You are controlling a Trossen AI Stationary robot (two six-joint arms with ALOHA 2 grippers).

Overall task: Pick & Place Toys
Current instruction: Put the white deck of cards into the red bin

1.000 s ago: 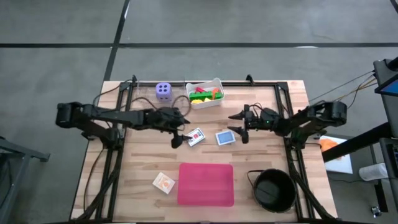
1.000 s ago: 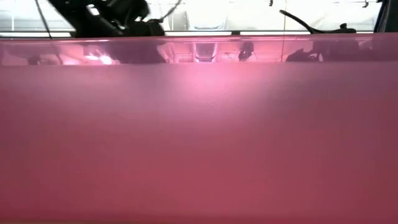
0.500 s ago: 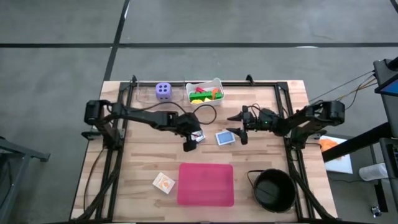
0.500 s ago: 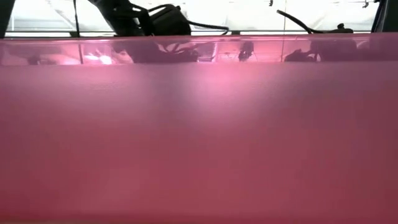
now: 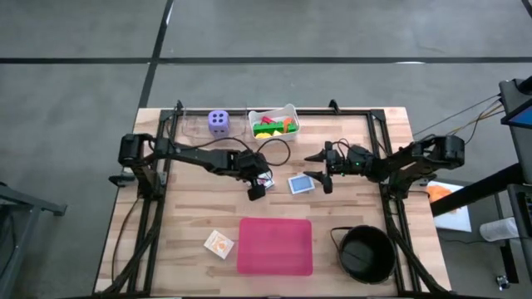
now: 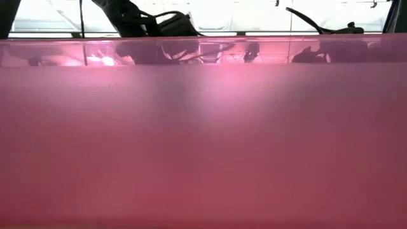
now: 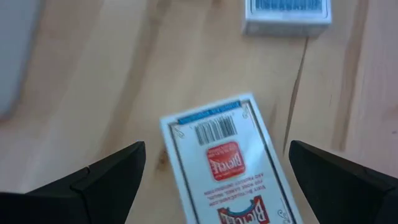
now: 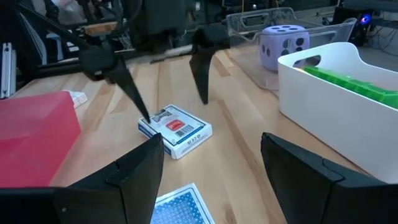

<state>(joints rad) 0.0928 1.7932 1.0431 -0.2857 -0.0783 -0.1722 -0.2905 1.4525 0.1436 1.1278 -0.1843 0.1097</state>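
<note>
A white card box (image 7: 224,162) lies flat on the table's middle; it also shows in the right wrist view (image 8: 176,132). My left gripper (image 5: 258,187) is open right over it, one finger on each side (image 7: 221,180). A blue card (image 5: 301,184) lies flat just right of it. My right gripper (image 5: 317,171) is open and empty beside the blue card. An orange card (image 5: 219,243) lies at the near left. The purple die (image 5: 219,121) stands at the far edge. Coloured blocks (image 5: 274,124) lie in the white tub (image 5: 288,110). My left gripper comes at the white card box from above, slanting from the table's left. One fingertip (image 8: 147,118) stands at the box's edge (image 8: 152,126); I cannot tell whether it touches. The box lies flat on the table.
A large pink box stands near the front edge and fills most of the low view (image 6: 203,140). A black bowl (image 5: 364,253) stands at the near right. A clear stand sits by the die (image 8: 249,22). Bare wood lies on the left.
My left gripper has come down and now stands over the white card box, which has stayed in place. My right gripper has kept still.
</note>
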